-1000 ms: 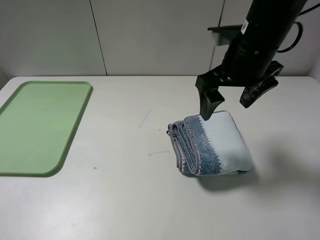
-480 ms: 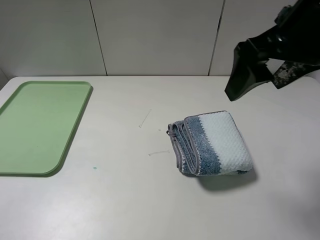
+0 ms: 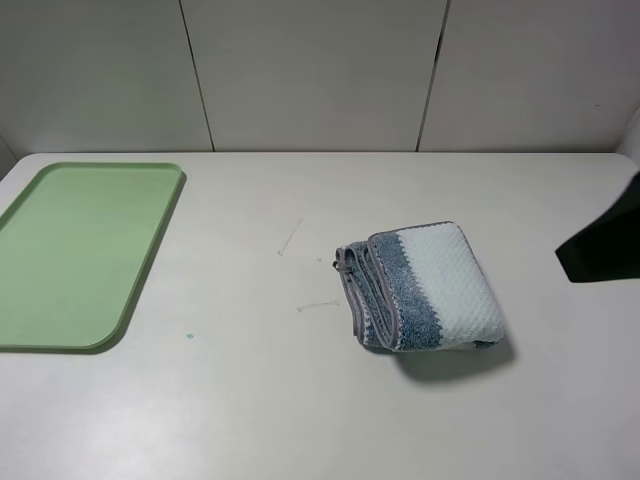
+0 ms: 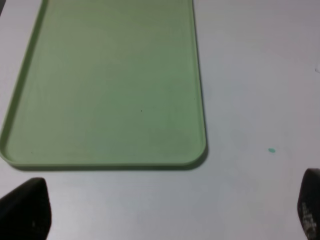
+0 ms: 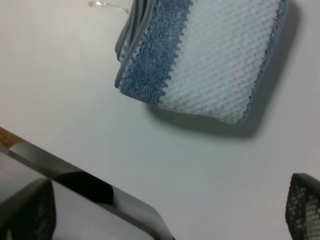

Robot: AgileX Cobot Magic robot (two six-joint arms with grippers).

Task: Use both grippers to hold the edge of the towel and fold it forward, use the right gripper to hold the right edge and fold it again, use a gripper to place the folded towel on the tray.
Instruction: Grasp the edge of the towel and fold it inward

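Note:
The towel (image 3: 430, 285) lies folded into a small thick bundle on the table, right of the middle, with its grey hem (image 3: 351, 290) stacked along its left side. It also shows in the right wrist view (image 5: 210, 55). My right gripper (image 5: 165, 210) is open and empty, well off the towel; only a black part of that arm (image 3: 603, 250) shows at the right edge of the exterior view. My left gripper (image 4: 167, 212) is open and empty, just off the near short end of the light green tray (image 4: 100, 85). The tray (image 3: 80, 250) lies empty at the far left.
A small green speck (image 3: 189, 336) and a few faint marks (image 3: 290, 238) are on the white table. A white panelled wall (image 3: 310, 70) stands behind. A grey edge (image 5: 100, 200) of the table or frame shows in the right wrist view.
The right arm has lifted away from above the towel and swung right, nearly out of the exterior view. The towel has not moved.

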